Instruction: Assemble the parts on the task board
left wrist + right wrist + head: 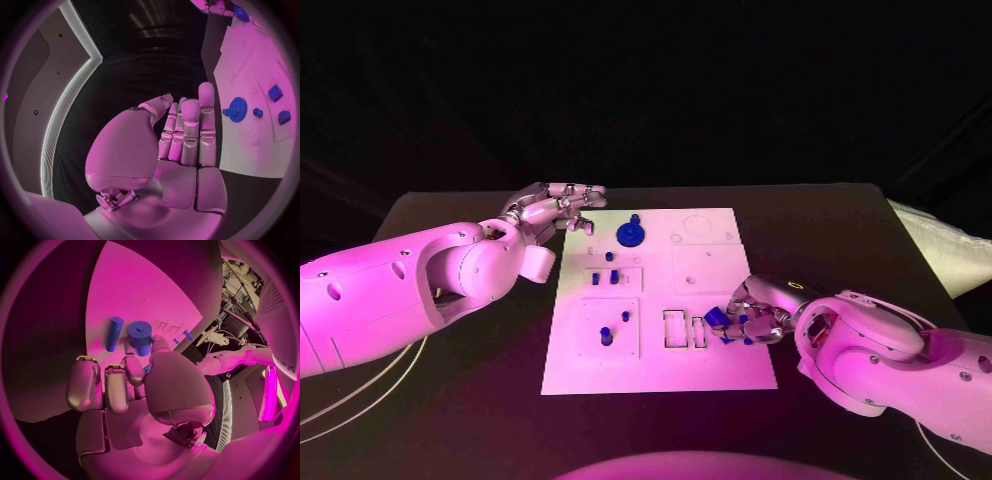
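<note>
The white task board (708, 362) lies mid-table. A blue gear (633, 235) stands near its far end, with several small blue parts (606, 333) along its left half. My left hand (557, 208) hovers at the board's far left corner, fingers straight and holding nothing. The left wrist view shows that hand (181, 145), the board (250, 150) and the gear (237, 108). My right hand (759, 315) sits at the board's right edge, fingers curled. There thumb and finger of that hand (131, 390) pinch a thick blue cylinder (140, 337). A thin blue rod (114, 333) lies beside it on the board (137, 290).
Two narrow rectangular slots (687, 329) in the board lie just left of my right hand. A white cloth (942, 250) lies at the table's right edge. Thin cables (358, 400) run along the front left. Bare black table (834, 230) surrounds the board.
</note>
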{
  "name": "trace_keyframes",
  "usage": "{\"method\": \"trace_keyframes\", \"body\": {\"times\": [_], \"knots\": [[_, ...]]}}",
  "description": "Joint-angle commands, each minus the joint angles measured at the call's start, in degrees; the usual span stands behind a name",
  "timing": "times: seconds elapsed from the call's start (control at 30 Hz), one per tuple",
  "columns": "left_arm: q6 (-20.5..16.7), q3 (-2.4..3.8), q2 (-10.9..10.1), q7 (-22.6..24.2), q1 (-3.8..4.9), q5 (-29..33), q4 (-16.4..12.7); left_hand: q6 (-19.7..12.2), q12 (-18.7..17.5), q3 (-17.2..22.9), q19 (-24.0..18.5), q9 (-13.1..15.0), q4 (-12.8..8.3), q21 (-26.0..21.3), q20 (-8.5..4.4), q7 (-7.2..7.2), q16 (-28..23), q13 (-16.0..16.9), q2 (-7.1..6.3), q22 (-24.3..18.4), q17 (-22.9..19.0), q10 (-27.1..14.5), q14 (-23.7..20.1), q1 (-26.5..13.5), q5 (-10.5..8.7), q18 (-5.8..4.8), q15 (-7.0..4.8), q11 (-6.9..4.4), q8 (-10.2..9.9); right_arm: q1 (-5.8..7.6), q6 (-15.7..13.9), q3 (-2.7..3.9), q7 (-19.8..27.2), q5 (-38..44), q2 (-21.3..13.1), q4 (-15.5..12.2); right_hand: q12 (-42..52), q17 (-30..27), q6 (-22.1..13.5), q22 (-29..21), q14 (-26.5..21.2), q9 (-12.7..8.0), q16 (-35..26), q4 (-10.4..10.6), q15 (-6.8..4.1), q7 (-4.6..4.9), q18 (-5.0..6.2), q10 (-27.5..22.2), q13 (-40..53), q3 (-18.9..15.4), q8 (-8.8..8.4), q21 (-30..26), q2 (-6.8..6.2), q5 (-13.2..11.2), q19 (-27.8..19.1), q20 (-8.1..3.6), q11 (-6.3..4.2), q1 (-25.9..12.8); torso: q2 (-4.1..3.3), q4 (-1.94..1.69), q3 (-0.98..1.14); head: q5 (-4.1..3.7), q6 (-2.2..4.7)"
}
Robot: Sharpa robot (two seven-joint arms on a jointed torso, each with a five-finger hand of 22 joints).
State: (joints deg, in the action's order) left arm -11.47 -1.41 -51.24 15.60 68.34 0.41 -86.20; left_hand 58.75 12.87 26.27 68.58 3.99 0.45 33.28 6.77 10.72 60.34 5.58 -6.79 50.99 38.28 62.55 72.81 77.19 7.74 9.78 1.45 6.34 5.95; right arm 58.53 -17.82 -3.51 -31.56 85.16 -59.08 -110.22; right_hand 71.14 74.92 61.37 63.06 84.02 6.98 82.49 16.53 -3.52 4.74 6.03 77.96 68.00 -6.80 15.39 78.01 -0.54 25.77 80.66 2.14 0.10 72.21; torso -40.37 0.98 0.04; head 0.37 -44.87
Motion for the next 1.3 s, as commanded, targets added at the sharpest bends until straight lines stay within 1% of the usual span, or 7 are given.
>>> {"method": "trace_keyframes", "body": {"times": [0.03,0.3,0.53,0.77,1.07,1.17,1.3], "knots": [[1.1,0.03,0.0,0.2,0.01,-0.2,-0.1,-0.4,0.3,0.0,0.4,0.0,-0.3,-0.3,0.18,-0.03,-0.2,0.1,0.42,-0.1,-0.1,-0.3,-0.4,0.2,0.36,0.68,-0.17,-0.01,0.3,0.04,-6.3,0.1,1.6,-3.5,-0.1,-1.5,0.3,3.1,0.4,0.3,3.9,0.5,0.2,0.1,-0.43,-0.1,-1.09,0.4,0.4,-0.2,0.25,0.3,1.41,1.0,0.5,-0.06,0.0,-0.1,0.02,-0.01,0.01,-0.03,0.08],[1.2,0.02,0.1,0.1,0.0,-0.2,-0.1,-0.4,0.3,0.0,0.4,0.0,-0.3,-0.3,0.18,-0.03,-0.2,0.1,0.45,-0.1,-0.1,-0.3,-0.4,0.2,0.37,0.68,-0.17,-0.01,0.3,0.13,-7.0,0.17,2.2,-7.4,1.0,-2.4,0.2,3.0,0.6,0.3,3.9,0.8,0.1,0.2,-0.5,-0.21,-1.09,0.5,0.5,-0.5,0.31,0.3,2.15,1.7,0.5,-0.15,-0.08,-0.8,-0.05,-0.09,-0.04,0.13,0.12],[1.3,0.02,0.0,0.1,0.0,-0.2,-0.1,-0.4,0.3,0.0,0.4,0.0,-0.3,-0.3,0.18,-0.03,-0.2,0.1,0.45,-0.1,-0.1,-0.3,-0.4,0.2,0.37,0.68,-0.17,-0.01,0.3,0.1,-4.3,0.16,1.8,-9.0,2.8,-1.5,0.2,3.1,0.9,0.4,3.9,1.1,0.2,0.2,-0.59,-0.36,-1.11,0.6,0.6,-0.9,0.52,0.4,2.4,1.6,0.6,-0.2,-0.2,-1.4,-0.03,0.02,-0.08,0.27,0.09],[1.3,0.02,0.0,0.0,0.0,-0.2,-0.2,-0.4,0.3,0.0,0.4,0.0,-0.3,-0.3,0.18,-0.03,-0.2,0.1,0.45,-0.1,-0.1,-0.3,-0.4,0.2,0.37,0.68,-0.17,-0.01,0.3,-0.14,-2.5,0.15,0.3,-9.4,5.1,-0.2,-0.1,3.1,1.3,0.4,3.9,1.7,0.2,0.2,-0.76,-0.6,-1.11,0.6,0.6,-2.0,0.8,0.4,2.58,0.8,0.6,-0.33,-0.4,-3.0,-0.07,-0.18,-0.05,0.47,-0.07],[1.2,0.02,0.2,0.0,0.0,-0.2,-0.2,-0.5,0.3,0.0,0.4,0.0,-0.4,-0.4,0.17,-0.02,-0.2,0.1,0.47,-0.1,-0.1,-0.4,-0.4,0.3,0.38,0.69,-0.18,0.0,0.3,-0.21,-2.8,0.15,-0.6,-8.5,6.3,0.5,-0.7,2.8,1.3,0.3,3.8,2.5,0.0,0.1,-0.86,-0.74,-1.09,0.5,0.5,-3.4,1.0,0.3,2.62,-1.1,0.5,-0.43,-0.51,-4.4,-0.05,-0.02,-0.05,0.78,-0.09],[1.1,0.02,0.2,0.1,0.0,-0.2,-0.2,-0.5,0.4,0.2,0.5,0.0,-0.6,-0.4,0.15,-0.04,-0.1,0.1,0.6,-0.1,-0.2,-0.5,-0.4,0.6,0.42,0.7,-0.21,-0.03,0.4,-0.21,-2.3,0.15,-0.9,-7.8,6.5,0.8,-1.4,2.5,1.1,0.2,3.7,2.9,-0.2,0.2,-0.82,-0.68,-1.08,0.1,0.1,-4.5,1.02,0.2,2.7,-3.2,0.4,-0.42,-0.44,-5.9,-0.01,0.01,-0.02,0.77,-0.08],[1.0,0.02,0.3,0.2,0.0,-0.2,-0.2,-0.5,0.5,0.3,0.5,0.0,-0.7,-0.4,0.14,-0.04,-0.1,0.1,0.67,-0.2,-0.2,-0.5,-0.4,0.7,0.44,0.7,-0.22,-0.04,0.4,-0.21,-1.8,0.15,-1.1,-6.7,6.7,0.9,-2.9,1.9,0.7,-0.3,3.6,3.6,-0.7,0.2,-0.73,-0.6,-0.99,-0.7,-1.0,-7.1,1.19,-0.1,2.32,-11.1,0.2,-0.39,-0.33,-9.3,-0.01,0.01,0.0,0.75,-0.08]]}}
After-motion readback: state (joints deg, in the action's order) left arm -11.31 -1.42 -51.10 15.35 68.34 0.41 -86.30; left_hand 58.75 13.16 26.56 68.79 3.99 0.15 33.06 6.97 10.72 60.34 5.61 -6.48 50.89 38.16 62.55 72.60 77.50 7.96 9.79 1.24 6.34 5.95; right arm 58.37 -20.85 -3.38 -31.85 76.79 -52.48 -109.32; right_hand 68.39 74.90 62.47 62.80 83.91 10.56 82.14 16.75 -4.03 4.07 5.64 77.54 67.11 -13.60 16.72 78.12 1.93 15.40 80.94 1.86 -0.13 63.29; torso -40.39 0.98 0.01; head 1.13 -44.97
